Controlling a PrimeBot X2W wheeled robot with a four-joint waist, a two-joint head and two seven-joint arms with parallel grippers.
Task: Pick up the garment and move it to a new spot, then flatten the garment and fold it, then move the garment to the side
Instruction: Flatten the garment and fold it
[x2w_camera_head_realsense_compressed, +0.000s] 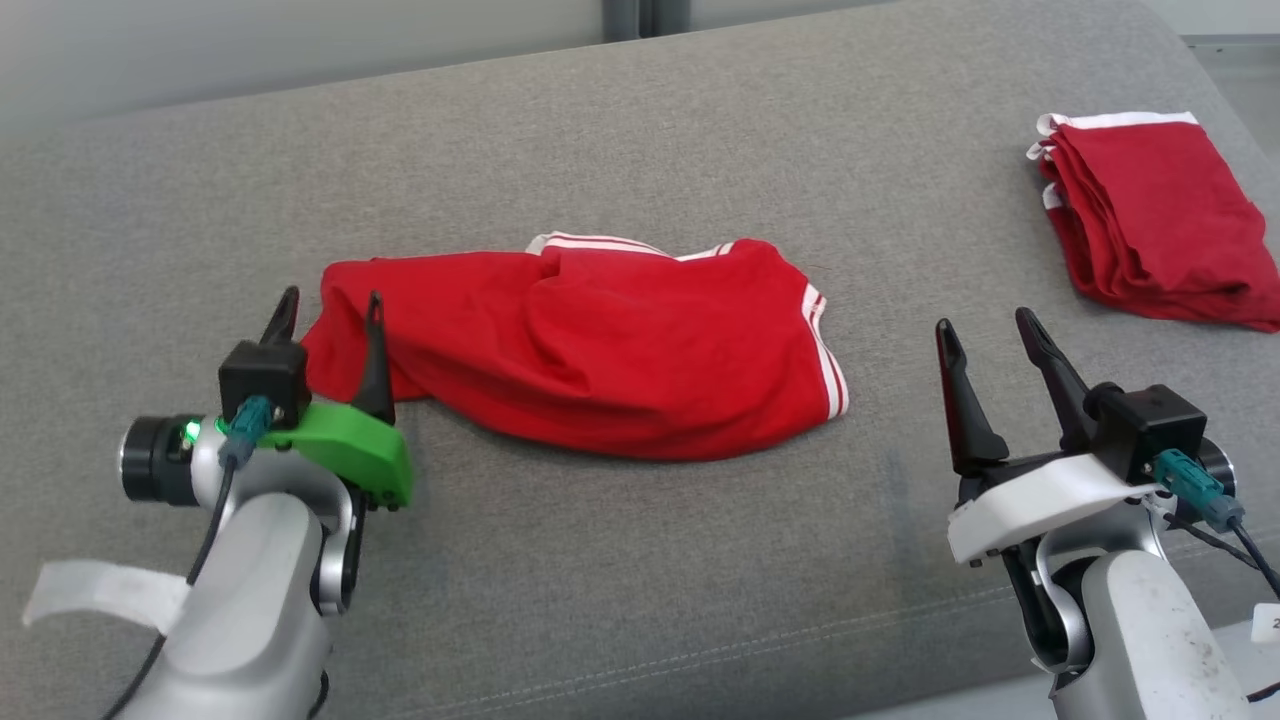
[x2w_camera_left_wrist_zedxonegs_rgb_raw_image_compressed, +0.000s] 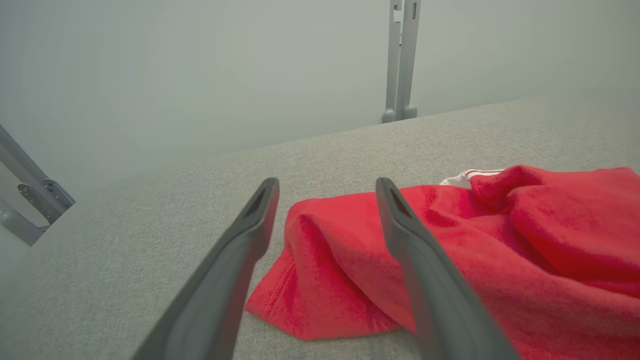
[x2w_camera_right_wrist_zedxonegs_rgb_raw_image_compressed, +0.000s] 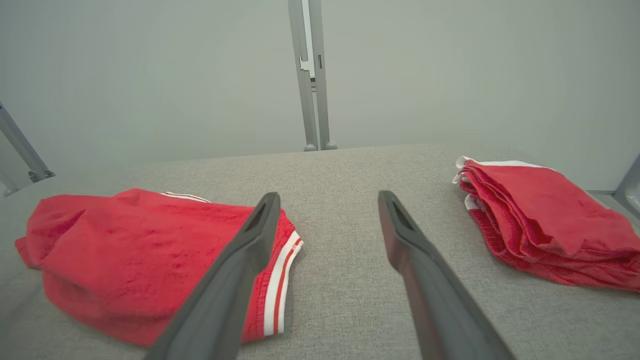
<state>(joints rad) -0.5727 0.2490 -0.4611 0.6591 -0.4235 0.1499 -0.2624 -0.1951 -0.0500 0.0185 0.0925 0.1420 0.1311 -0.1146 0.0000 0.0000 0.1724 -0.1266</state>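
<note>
- Left gripper (x2w_camera_head_realsense_compressed: 332, 296): we locate it at the lower left of the head view, on a green mount (x2w_camera_head_realsense_compressed: 350, 450). Its 2 dark fingers are spread apart and hold nothing. Its inner finger overlaps the left end of the cloth in that view, and we cannot tell whether it touches.
- Left wrist view: a raised corner of the cloth lies on the surface between and beyond the 2 fingers.
- Red garment (x2w_camera_head_realsense_compressed: 600, 350): it lies crumpled near the middle of the gray upholstered surface (x2w_camera_head_realsense_compressed: 640, 140). We see white stripes along its right hem and a white-striped edge at its far side.
- Right gripper (x2w_camera_head_realsense_compressed: 985, 320): we locate it at the lower right of the head view, on a white mount (x2w_camera_head_realsense_compressed: 1040, 500). Its 2 fingers are parted and empty, over bare surface. The striped hem lies to its left, apart from it.
- Stack of folded red cloth (x2w_camera_head_realsense_compressed: 1160, 220): it rests at the far right of the surface, white edges showing, well apart from the crumpled piece.
</note>
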